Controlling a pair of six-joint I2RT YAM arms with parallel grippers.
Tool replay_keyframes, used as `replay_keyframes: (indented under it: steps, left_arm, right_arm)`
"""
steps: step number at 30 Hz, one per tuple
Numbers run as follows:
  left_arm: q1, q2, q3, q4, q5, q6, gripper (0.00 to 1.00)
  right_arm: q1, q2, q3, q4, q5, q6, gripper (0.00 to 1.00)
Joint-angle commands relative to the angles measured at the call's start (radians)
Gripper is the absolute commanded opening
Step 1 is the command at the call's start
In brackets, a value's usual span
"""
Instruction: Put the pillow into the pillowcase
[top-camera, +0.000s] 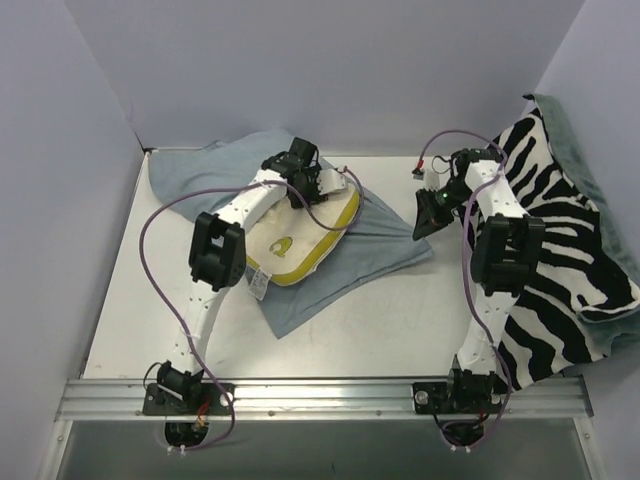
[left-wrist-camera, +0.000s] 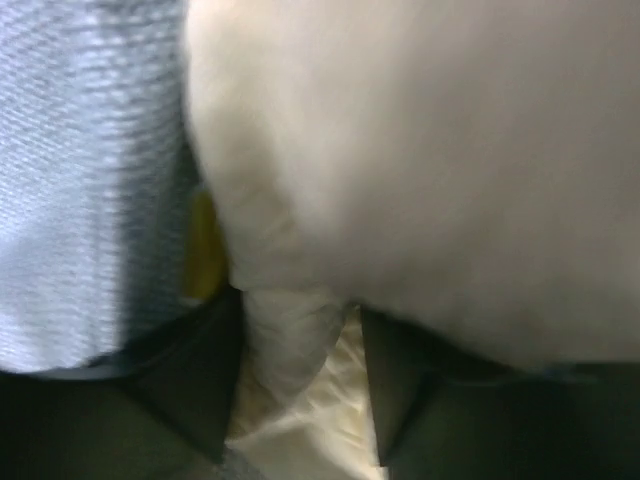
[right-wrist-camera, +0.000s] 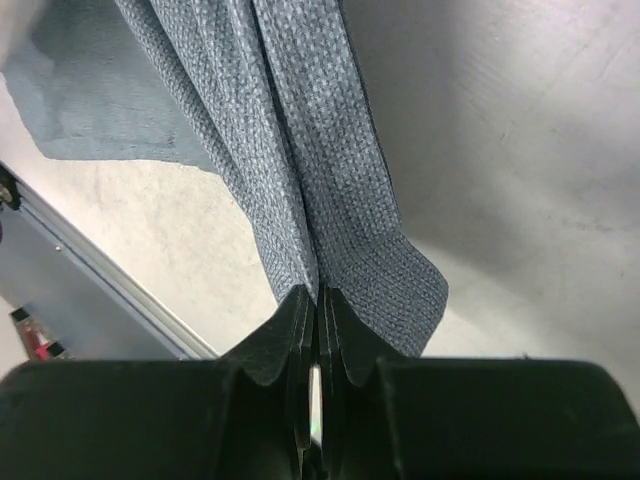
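The cream-white pillow (top-camera: 300, 235) with its yellow edge band lies on top of the spread blue-grey pillowcase (top-camera: 385, 245), left of centre on the table. My left gripper (top-camera: 305, 182) sits at the pillow's far end. Close up, its jaws (left-wrist-camera: 300, 310) stand apart and open; a fold of the pillow (left-wrist-camera: 420, 150) pokes between them, resting against the left finger, with pillowcase cloth (left-wrist-camera: 90, 180) beside it. My right gripper (top-camera: 425, 215) is at the pillowcase's right corner. In the right wrist view it (right-wrist-camera: 316, 292) is shut on a gathered pleat of the pillowcase (right-wrist-camera: 310, 150), lifted off the table.
A black-and-white zebra-striped cloth (top-camera: 560, 230) with green backing is draped at the right edge, under the right arm. Grey walls close in the back and both sides. A metal rail (top-camera: 320, 395) runs along the near edge. Bare white table (top-camera: 380, 330) lies in front of the pillowcase.
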Motion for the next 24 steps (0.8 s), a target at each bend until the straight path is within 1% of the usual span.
replay_keyframes:
  steps: [1,2,3,5,6,7,8,9,10,11,12,13,14,15,16,17,18,19,20,21,22,24]
  left_arm:
    - [0.104,-0.181,-0.112,-0.113,0.202,-0.040,0.62]
    - [0.087,-0.225,-0.135,-0.130,0.273,-0.065,0.76]
    - [0.072,-0.295,-0.152,-0.147,0.332,-0.130,0.82]
    - [0.029,-0.347,-0.159,-0.210,0.461,-0.200,0.87]
    - [0.020,-0.380,-0.150,-0.223,0.493,-0.286,0.88]
    - [0.015,-0.396,-0.136,-0.254,0.535,-0.331,0.88]
    - [0.019,-0.408,-0.113,-0.256,0.578,-0.385,0.88]
    - [0.024,-0.432,-0.104,-0.256,0.587,-0.480,0.89]
    - [0.032,-0.445,-0.096,-0.259,0.583,-0.516,0.89]
    - [0.058,-0.459,-0.097,-0.259,0.570,-0.543,0.89]
    - [0.071,-0.489,-0.123,-0.256,0.519,-0.586,0.89]
    - [0.090,-0.503,-0.143,-0.253,0.476,-0.603,0.89]
    - [0.107,-0.528,-0.166,-0.253,0.414,-0.614,0.88]
    - [0.152,-0.543,-0.238,-0.253,0.352,-0.617,0.87]
    - [0.179,-0.557,-0.276,-0.251,0.322,-0.611,0.83]
    - [0.203,-0.583,-0.321,-0.253,0.304,-0.606,0.81]
    - [0.252,-0.595,-0.400,-0.254,0.306,-0.578,0.79]
    - [0.268,-0.607,-0.450,-0.257,0.306,-0.558,0.75]
    - [0.282,-0.632,-0.493,-0.251,0.306,-0.539,0.74]
    - [0.288,-0.640,-0.533,-0.242,0.317,-0.496,0.73]
    - [0.291,-0.647,-0.601,-0.234,0.326,-0.478,0.73]
    - [0.289,-0.658,-0.655,-0.207,0.343,-0.455,0.73]
  right_arm:
    - [0.007,0.037,0.088,-0.258,0.089,0.042,0.00]
    - [0.022,0.048,0.105,-0.235,0.080,0.071,0.00]
    - [0.037,0.060,0.136,-0.217,0.062,0.090,0.00]
    - [0.086,0.091,0.165,-0.151,0.067,0.119,0.00]
    - [0.106,0.103,0.188,-0.126,0.115,0.139,0.00]
    - [0.120,0.120,0.205,-0.105,0.133,0.150,0.07]
    - [0.123,0.129,0.223,-0.089,0.138,0.160,0.11]
    - [0.120,0.137,0.242,-0.086,0.141,0.180,0.18]
    - [0.119,0.125,0.251,-0.084,0.155,0.183,0.46]
    - [0.110,0.107,0.239,-0.069,0.150,0.189,0.57]
    - [0.099,0.084,0.217,-0.054,0.134,0.202,0.66]
    - [0.084,0.018,0.159,-0.029,0.080,0.252,0.82]
    - [0.058,-0.019,0.116,0.025,0.039,0.283,0.84]
    - [0.050,-0.056,0.080,0.053,-0.006,0.323,0.87]
    - [0.050,-0.119,0.044,0.072,-0.053,0.379,0.87]
    - [0.050,-0.143,-0.028,0.105,-0.148,0.404,0.87]
    - [0.077,-0.163,-0.059,0.119,-0.182,0.422,0.86]
    - [0.102,-0.183,-0.088,0.130,-0.214,0.435,0.84]
    - [0.140,-0.182,-0.123,0.150,-0.247,0.458,0.84]
    - [0.203,-0.176,-0.139,0.164,-0.259,0.485,0.84]
    - [0.240,-0.155,-0.152,0.184,-0.267,0.510,0.84]
    - [0.295,-0.136,-0.207,0.300,-0.278,0.632,0.85]
